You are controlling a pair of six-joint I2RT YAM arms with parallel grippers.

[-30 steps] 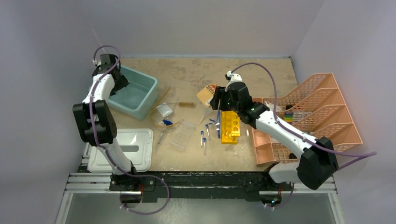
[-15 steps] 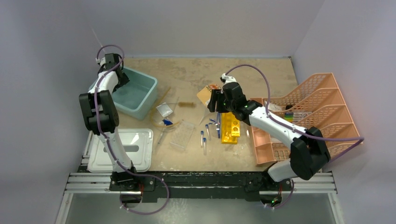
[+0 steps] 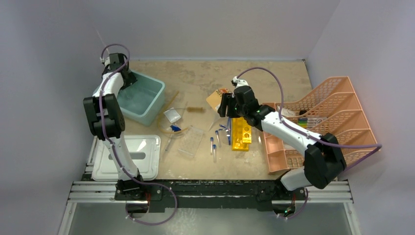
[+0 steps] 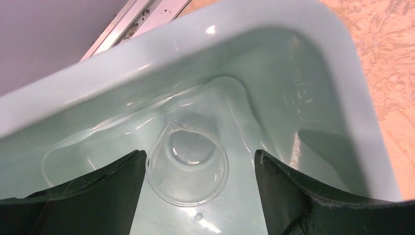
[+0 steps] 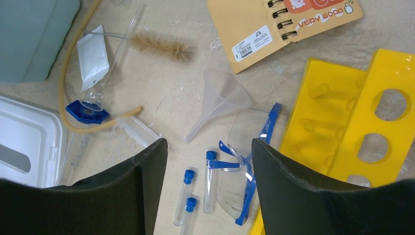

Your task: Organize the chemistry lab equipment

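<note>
The left hand (image 4: 200, 157) hangs inside a pale teal plastic tub (image 4: 303, 63) with its fingers spread wide, gripping nothing. A clear beaker with a small pouring lip (image 4: 188, 169) lies on the tub floor, directly below the gap between the two fingers.

The right hand (image 5: 209, 147) hovers above the sandy desk (image 5: 195, 19), fingers apart and empty. Directly under it lie small clear blue-capped tubes (image 5: 209, 186). Blue-framed clear safety glasses (image 5: 268, 128) lie just to their right. Just past the fingertips a clear plastic funnel (image 5: 222, 93) lies on its side. To this hand's right sits a yellow rack with pegs and a raised row of round holes (image 5: 342, 122). To its left, a clear plastic tube rack (image 3: 191, 141) rests flat, mostly hidden behind the left finger in the wrist view. Farther out on the left lie a thin brush with tan bristles (image 5: 161, 46) and a small clear bag (image 5: 94, 56). Farther out on the right is a brown spiral notebook (image 5: 274, 24).
</note>
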